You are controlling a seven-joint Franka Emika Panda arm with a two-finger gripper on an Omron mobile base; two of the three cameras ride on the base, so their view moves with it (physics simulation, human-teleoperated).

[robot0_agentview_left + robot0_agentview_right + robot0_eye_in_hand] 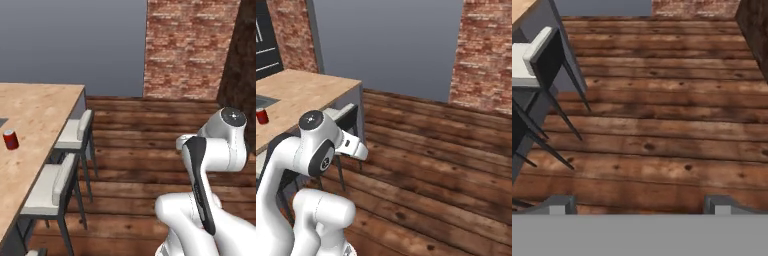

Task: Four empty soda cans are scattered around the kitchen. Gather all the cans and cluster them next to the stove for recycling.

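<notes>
Soda can point(10, 139), red, is standing upright on the wooden counter point(35, 125), far from the claw point(639, 205) and off to its left side. The claw is standing wide open and is gripping nothing; its two fingertips point(558, 205) are hanging over the plank floor point(662, 125). The hand view is showing a white-seated stool point(532, 65) near the claw, while both base views are showing the can.
</notes>
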